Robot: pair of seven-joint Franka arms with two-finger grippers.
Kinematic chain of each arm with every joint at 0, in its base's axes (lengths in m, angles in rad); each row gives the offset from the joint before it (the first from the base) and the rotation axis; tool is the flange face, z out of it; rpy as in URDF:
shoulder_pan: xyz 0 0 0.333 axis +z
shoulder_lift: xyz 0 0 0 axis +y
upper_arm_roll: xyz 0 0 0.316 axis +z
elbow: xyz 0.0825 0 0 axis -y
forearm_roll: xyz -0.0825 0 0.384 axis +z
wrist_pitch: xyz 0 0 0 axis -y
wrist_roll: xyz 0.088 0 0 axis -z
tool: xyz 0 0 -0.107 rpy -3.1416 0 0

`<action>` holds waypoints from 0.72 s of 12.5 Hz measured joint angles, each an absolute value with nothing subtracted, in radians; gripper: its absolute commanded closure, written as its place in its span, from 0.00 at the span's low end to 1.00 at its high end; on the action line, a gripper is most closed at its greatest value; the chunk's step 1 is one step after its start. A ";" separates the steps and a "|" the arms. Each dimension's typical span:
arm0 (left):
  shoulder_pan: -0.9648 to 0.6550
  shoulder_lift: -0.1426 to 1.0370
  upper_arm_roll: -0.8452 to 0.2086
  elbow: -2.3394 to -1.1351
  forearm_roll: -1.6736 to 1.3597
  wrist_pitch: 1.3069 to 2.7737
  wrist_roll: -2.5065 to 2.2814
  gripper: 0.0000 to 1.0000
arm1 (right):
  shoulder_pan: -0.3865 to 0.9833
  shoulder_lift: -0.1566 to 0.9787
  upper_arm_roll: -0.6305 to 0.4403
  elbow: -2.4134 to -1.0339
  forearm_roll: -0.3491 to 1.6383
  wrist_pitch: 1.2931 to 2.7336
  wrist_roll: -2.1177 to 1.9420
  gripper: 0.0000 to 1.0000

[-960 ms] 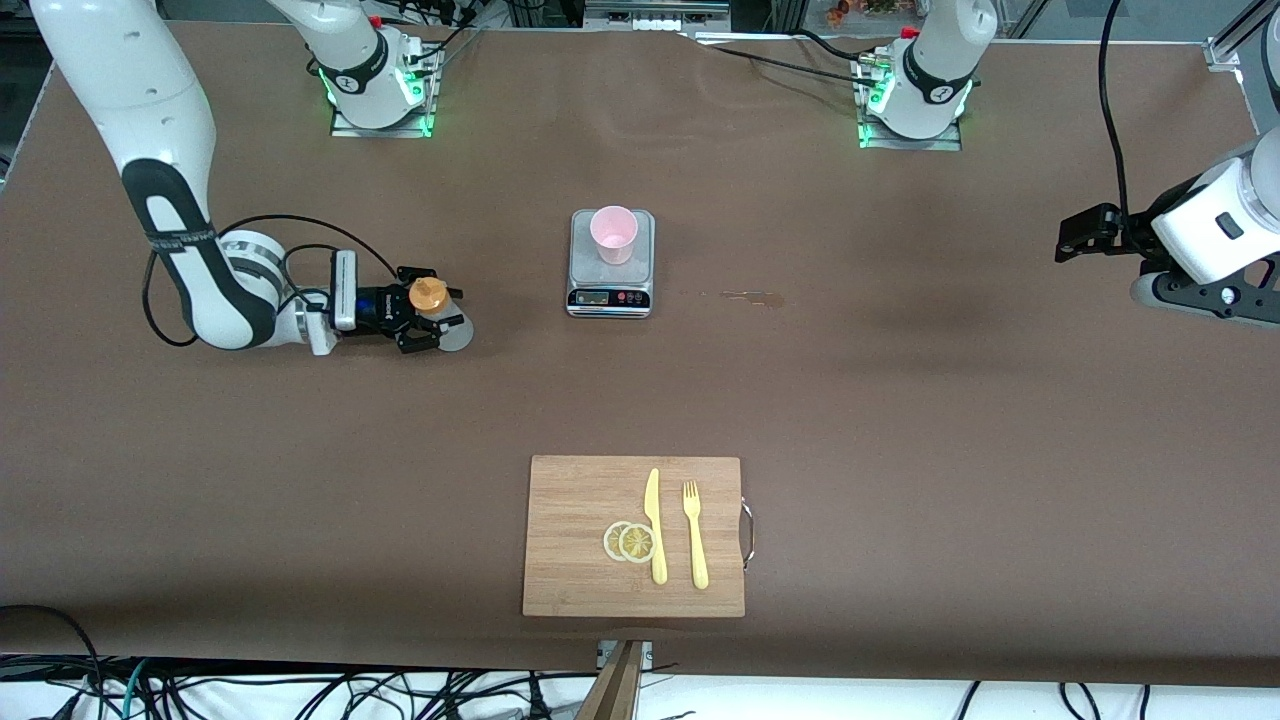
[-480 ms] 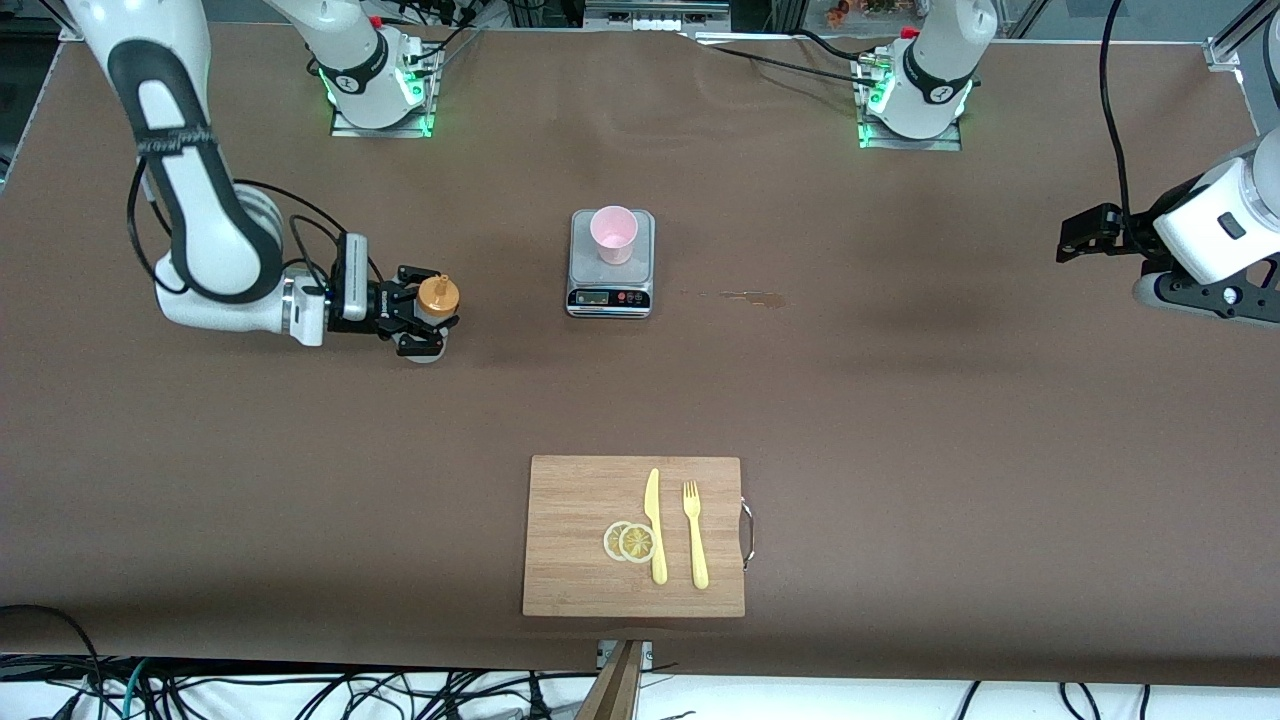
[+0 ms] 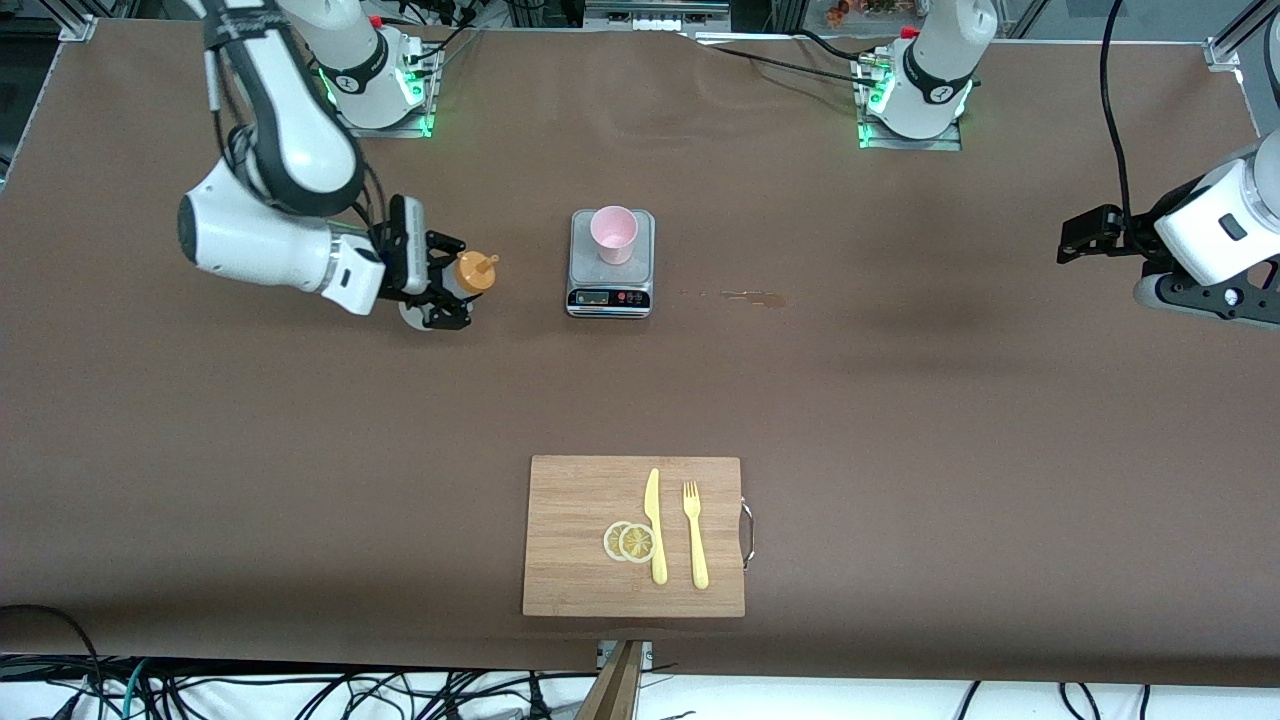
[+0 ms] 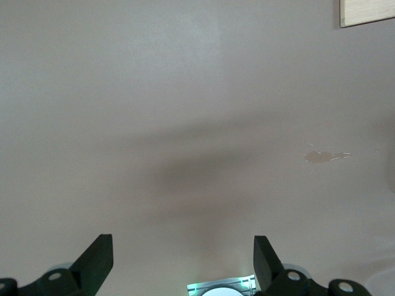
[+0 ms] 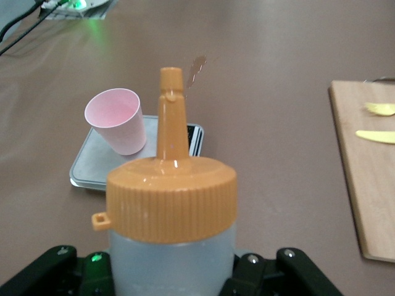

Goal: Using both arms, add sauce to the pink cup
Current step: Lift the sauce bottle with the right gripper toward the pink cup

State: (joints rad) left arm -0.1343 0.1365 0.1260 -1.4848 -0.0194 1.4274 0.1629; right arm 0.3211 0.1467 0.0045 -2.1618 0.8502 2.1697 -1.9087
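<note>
While the right arm reaches in from its base, its black two-finger right gripper is clamped on the small translucent whitish squeeze bottle with an orange nozzle cap, holding it off the brown table, tilted with the nozzle toward three o'clock in the front view. The bottle hangs over the table toward the right arm's end, beside the small grey kitchen scale. On that scale's platform stands the pale pink translucent tapered plastic cup, upright, apart from the bottle; in the right wrist view the cup shows at about eleven o'clock of the orange cap. The left gripper waits up over the left arm's end of the table, jaws spread wide and holding nothing. A small pale stain, possibly spilled sauce, lies beside the scale toward that end. Nearer the front camera lies a rectangular wooden cutting board carrying two lemon slices, a yellow plastic knife and a yellow plastic fork.
</note>
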 measured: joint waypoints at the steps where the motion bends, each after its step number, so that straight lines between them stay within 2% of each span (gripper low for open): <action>1: -0.134 0.139 0.126 -1.481 -0.019 1.427 0.163 0.00 | 0.355 0.138 0.005 -2.163 0.793 2.184 -1.818 1.00; 6: -0.134 0.151 0.126 -1.472 -0.019 1.427 0.163 0.00 | 0.519 0.103 0.010 -2.163 0.424 2.206 -1.290 1.00; 9: -0.134 0.152 0.126 -1.470 -0.019 1.427 0.163 0.00 | 0.551 0.096 0.056 -2.163 0.264 2.206 -1.081 1.00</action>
